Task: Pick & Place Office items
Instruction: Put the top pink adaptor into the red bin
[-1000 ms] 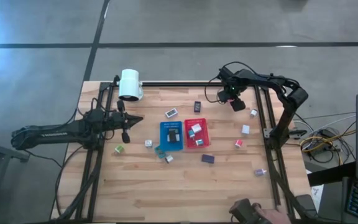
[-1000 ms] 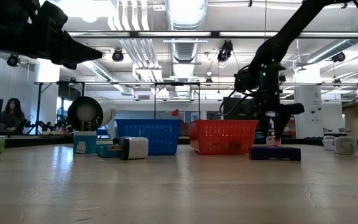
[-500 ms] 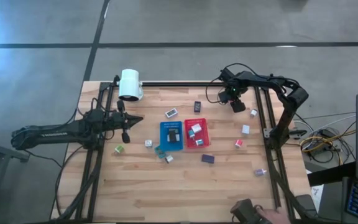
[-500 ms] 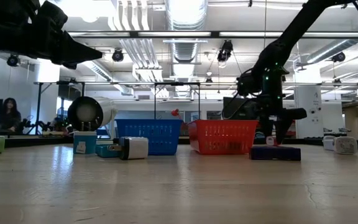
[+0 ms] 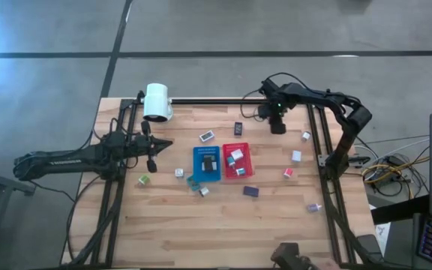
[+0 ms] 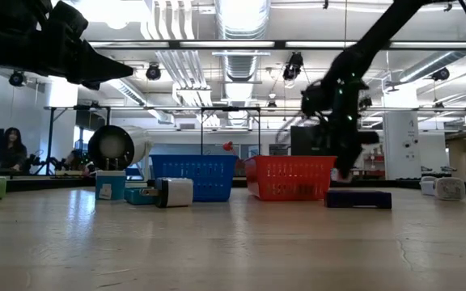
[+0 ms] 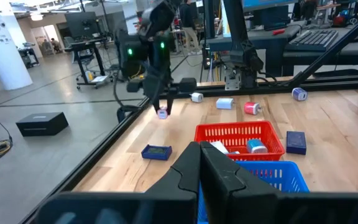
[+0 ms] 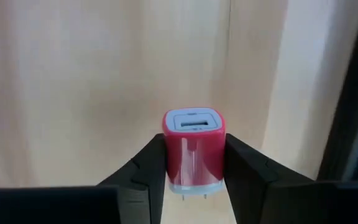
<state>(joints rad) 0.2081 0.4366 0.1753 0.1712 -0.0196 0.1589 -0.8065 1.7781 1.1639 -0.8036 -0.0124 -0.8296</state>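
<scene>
now one red charger (image 8: pixel 194 151) gripped

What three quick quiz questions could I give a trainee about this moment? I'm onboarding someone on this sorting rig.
1. True or false: the right gripper is shut on a red USB charger cube.
2. Which basket lies nearer the left gripper: A) blue, B) red?
3. Fill in: the left gripper's fingers are ____.

Key: 1 true; 2 A; 3 shut, holding nothing.
</scene>
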